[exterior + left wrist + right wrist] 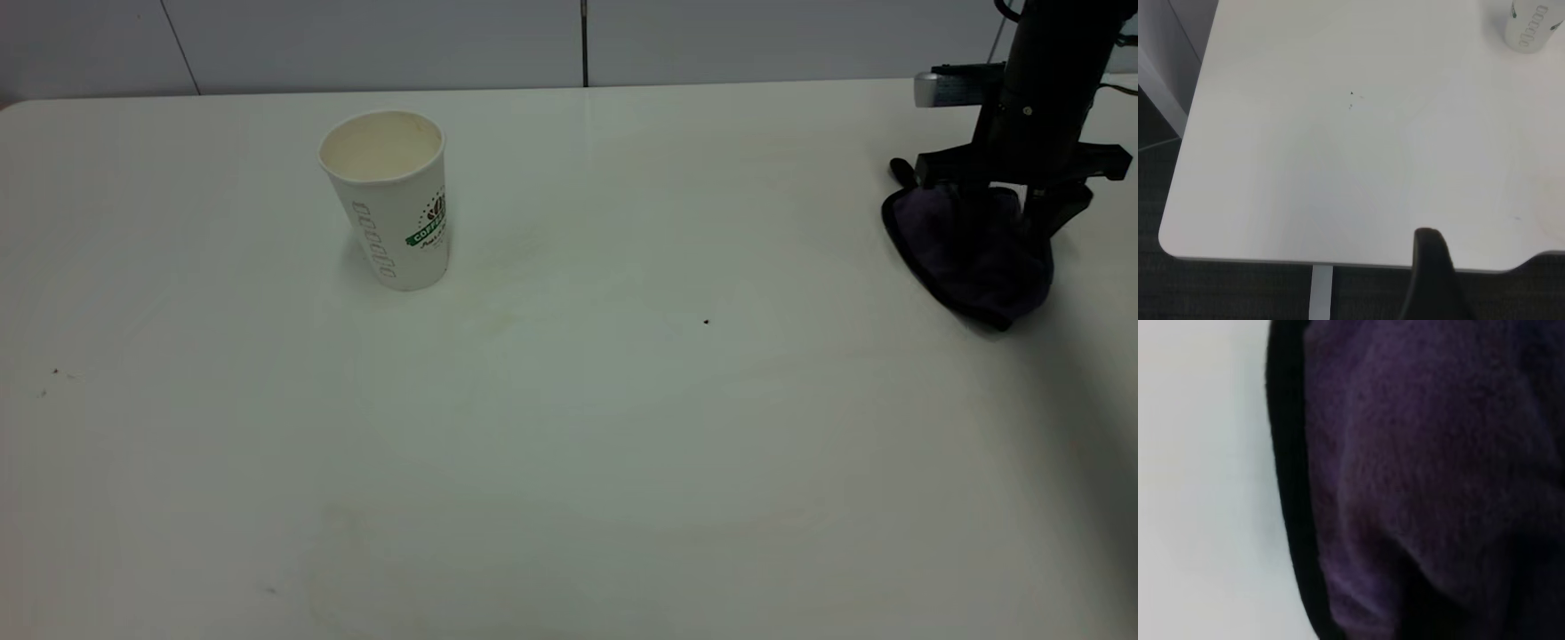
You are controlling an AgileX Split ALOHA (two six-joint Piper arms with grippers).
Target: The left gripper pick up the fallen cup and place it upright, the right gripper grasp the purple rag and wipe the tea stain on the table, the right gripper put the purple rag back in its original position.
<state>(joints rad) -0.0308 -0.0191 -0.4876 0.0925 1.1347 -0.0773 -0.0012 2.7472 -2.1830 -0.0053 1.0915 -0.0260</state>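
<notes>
The cup stands upright on the table, left of centre at the back; its base also shows in the left wrist view. A faint yellowish trace lies on the table just right of the cup. My right gripper is at the far right, down on the purple rag and opening on its bunched top; the rag rests on the table and fills the right wrist view. My left gripper is out of the exterior view, over the table's near left corner, open and empty, with one finger showing.
A small dark speck lies mid-table and a few more lie at the left. The table's edge and rounded corner show in the left wrist view, with dark floor beyond. A grey wall runs behind the table.
</notes>
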